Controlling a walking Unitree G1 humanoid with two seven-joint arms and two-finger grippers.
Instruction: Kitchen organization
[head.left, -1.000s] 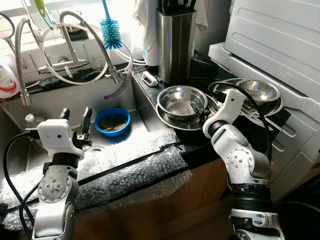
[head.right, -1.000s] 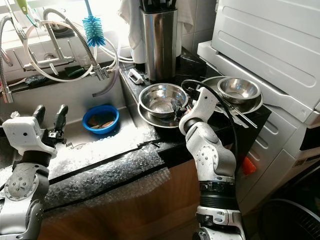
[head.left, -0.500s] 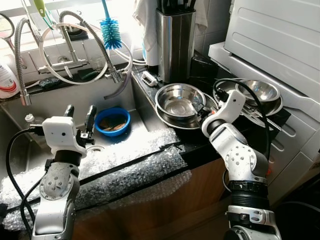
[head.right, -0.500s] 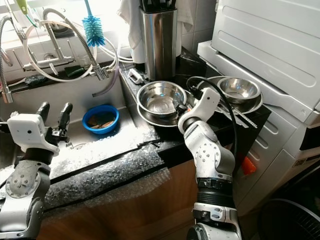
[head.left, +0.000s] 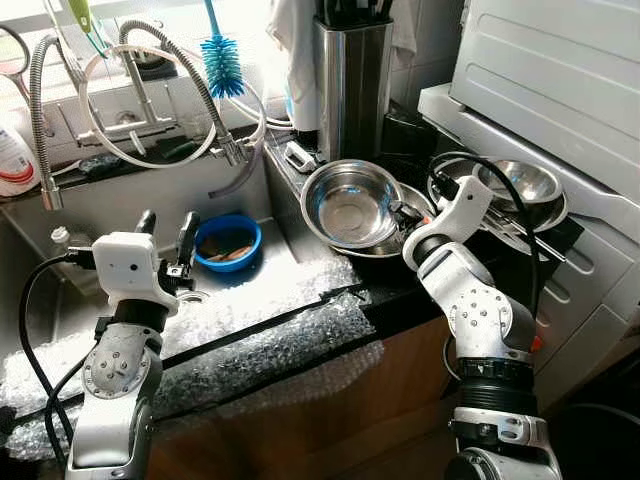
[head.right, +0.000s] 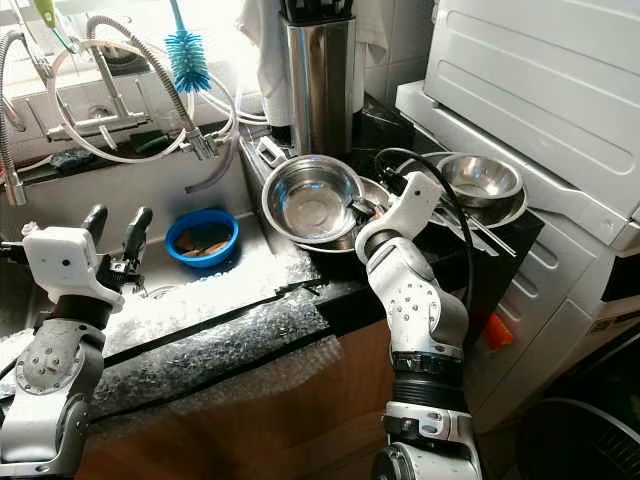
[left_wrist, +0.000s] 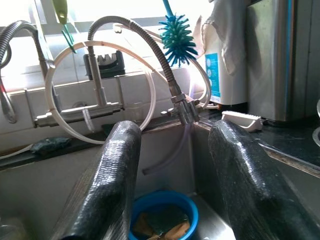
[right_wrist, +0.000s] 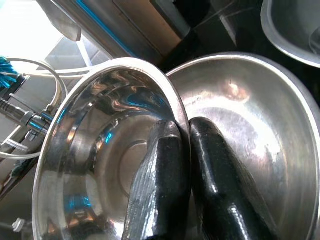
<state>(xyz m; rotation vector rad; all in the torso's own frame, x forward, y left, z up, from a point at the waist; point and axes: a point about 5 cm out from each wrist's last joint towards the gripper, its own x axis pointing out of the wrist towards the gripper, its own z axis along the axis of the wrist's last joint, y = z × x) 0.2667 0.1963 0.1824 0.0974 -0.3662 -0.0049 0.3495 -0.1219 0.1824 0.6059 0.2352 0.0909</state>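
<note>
We see our right gripper (head.left: 398, 213) pinching the rim of a steel bowl (head.left: 345, 203), tilted up off what seems to be a second bowl (head.left: 420, 205) beneath. Our left gripper (head.left: 167, 224) hangs with fingers parted over the sink (head.left: 60, 305), near a blue bowl (head.left: 226, 240).

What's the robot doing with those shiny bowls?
The right gripper has pinched the rim of the top steel bowl and tilts it up out of the bigger bowl under it, on the black counter by the sink. The left gripper hangs open over the sink, near a blue bowl, holding nothing. Another steel bowl sits further right.
</note>
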